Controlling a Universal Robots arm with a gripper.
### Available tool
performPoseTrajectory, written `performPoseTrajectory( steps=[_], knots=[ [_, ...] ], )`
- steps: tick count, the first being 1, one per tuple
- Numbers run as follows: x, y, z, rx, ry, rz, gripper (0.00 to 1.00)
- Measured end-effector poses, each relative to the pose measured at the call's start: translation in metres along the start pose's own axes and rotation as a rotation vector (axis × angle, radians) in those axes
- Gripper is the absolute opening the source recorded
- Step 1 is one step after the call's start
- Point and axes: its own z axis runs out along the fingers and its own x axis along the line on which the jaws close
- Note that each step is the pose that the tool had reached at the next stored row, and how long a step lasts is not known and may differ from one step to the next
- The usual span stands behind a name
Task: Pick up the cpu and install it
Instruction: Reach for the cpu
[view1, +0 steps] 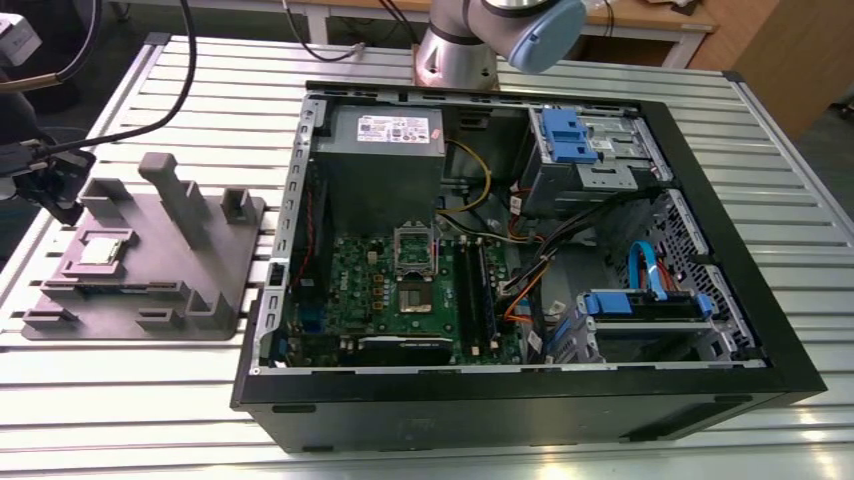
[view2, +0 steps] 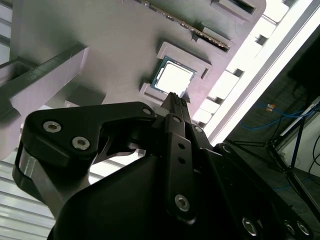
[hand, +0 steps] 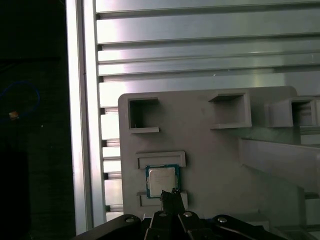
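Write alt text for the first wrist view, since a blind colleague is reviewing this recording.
The cpu, a small silvery square, lies in a framed recess of a grey fixture plate, with the dark claw poised at one edge of it; whether they touch cannot be told. The plate rests on a slatted metal table.

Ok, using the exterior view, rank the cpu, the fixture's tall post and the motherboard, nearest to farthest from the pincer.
1. cpu, seated on the fixture, just beside the pincer.
2. tall post, mid-fixture.
3. motherboard, inside the case.
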Motion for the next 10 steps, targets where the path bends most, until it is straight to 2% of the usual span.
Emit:
performPoseTrajectory(
  steps=[10],
  knots=[
    [0.0001, -0.0005, 0.0110, -0.0001, -0.0001, 0.000, 0.10]
  ],
)
